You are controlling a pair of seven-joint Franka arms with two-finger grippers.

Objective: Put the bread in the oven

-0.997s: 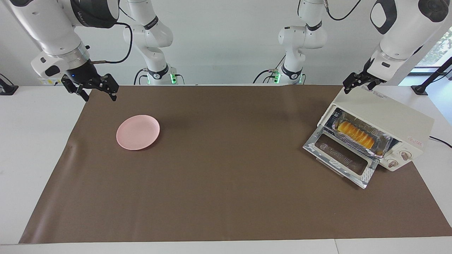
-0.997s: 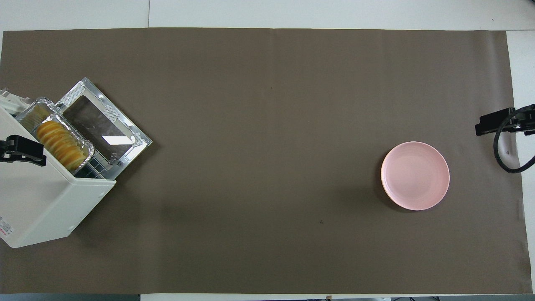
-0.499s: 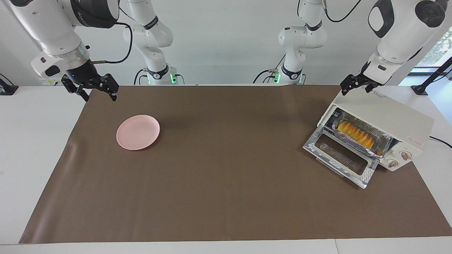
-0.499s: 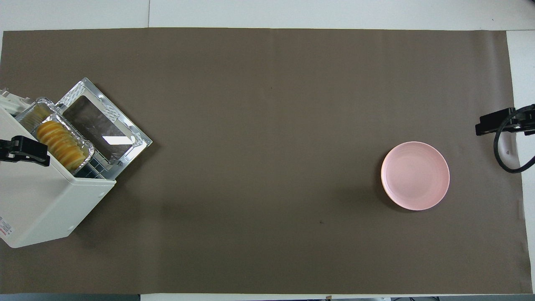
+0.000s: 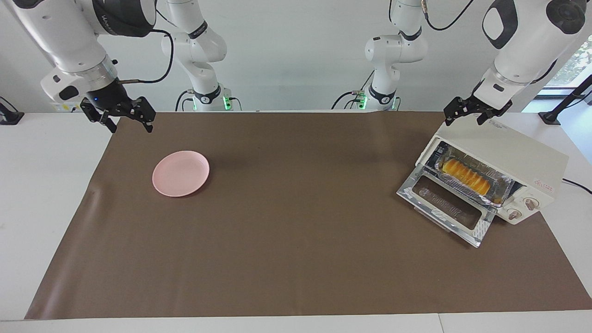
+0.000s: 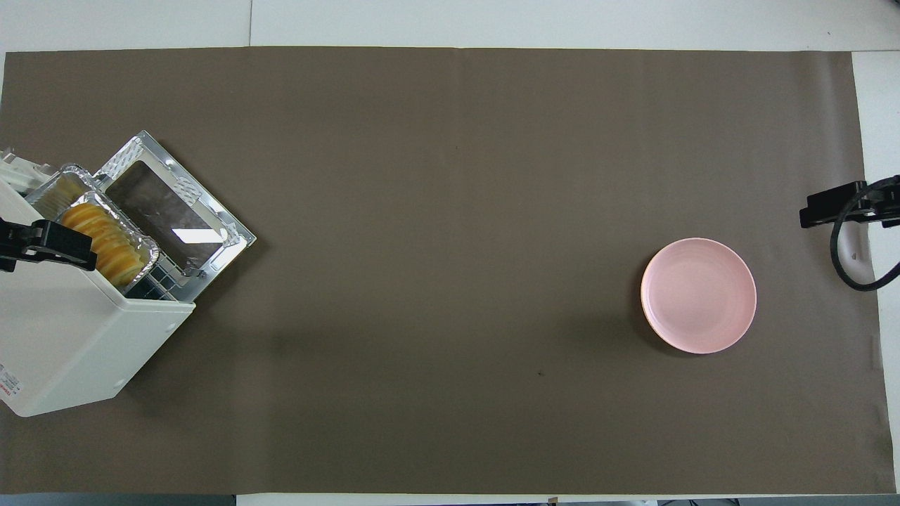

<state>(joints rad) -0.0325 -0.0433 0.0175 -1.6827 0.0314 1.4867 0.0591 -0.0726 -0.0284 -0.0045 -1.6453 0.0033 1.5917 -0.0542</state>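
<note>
Already the bread (image 5: 465, 175) lay in a crinkled foil tray (image 5: 502, 190) on the wire rack inside the oven (image 5: 518, 152), which stood at the left arm's end of the desk (image 5: 41, 185) on a brown mat (image 5: 296, 259). Its slices showed golden-yellow through the mouth of the oven, and part of the tray stuck out past the opening. The oven door (image 5: 446, 208) hung folded down flat in front of the oven, its glass pane facing up, so the oven was not yet shut.

Up in the air, the left hand (image 5: 476, 112) hovered over the top of the oven near its front edge, fingers spread apart and holding nothing. From overhead its dark tip (image 6: 49, 242) covered the oven's roof just beside the tray.

At the right arm's end, the right hand (image 5: 121, 118) hung over the mat's side edge, likewise spread open and empty, waiting. A round pink plate (image 5: 181, 173) sat bare on the mat, nearer to the robots than that hand and well apart from the oven
</note>
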